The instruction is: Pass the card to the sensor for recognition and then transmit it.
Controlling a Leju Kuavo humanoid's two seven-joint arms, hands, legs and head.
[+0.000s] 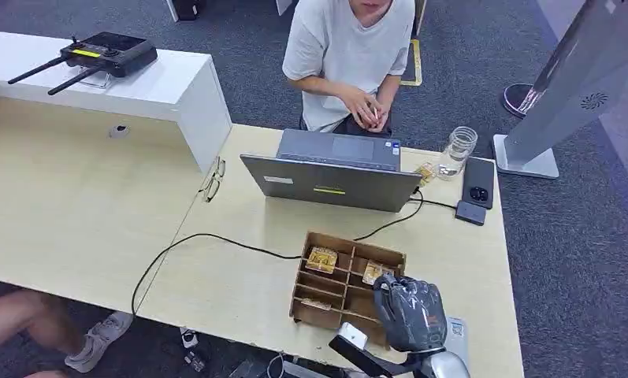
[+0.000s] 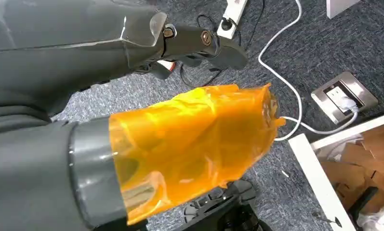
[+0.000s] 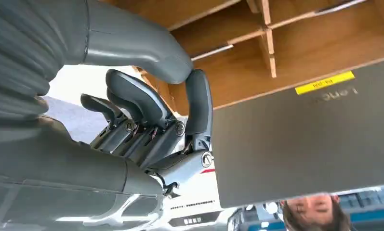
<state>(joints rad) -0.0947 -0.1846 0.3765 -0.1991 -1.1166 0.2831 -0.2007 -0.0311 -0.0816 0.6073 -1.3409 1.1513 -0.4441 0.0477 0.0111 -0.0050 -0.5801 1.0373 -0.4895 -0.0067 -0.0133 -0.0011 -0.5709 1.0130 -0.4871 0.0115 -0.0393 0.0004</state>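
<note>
An open wooden divider box (image 1: pixel 309 272) sits on the desk's near edge, with cards in clear sleeves in several compartments (image 1: pixel 322 260) (image 1: pixel 373 272). My right hand (image 1: pixel 410 312) hovers over the box's near right corner, palm down. In the right wrist view its fingers (image 3: pixel 141 103) are curled in and the thumb (image 3: pixel 132 45) meets a fingertip, with no card showing between them. The box's partitions (image 3: pixel 267 43) lie just beyond. A white tag with a printed code (image 1: pixel 456 329) lies on the desk right of the hand. My left hand (image 2: pixel 180 144), thumb wrapped in orange film, hangs over the floor and holds nothing.
A grey laptop (image 1: pixel 334 181) stands behind the box, its cable (image 1: pixel 216 240) crossing the desk. A person (image 1: pixel 350 63) sits beyond it. A glass jar (image 1: pixel 458 150), a phone, a small square sensor and glasses (image 1: pixel 213 179) lie near. A remote controller is on the white shelf.
</note>
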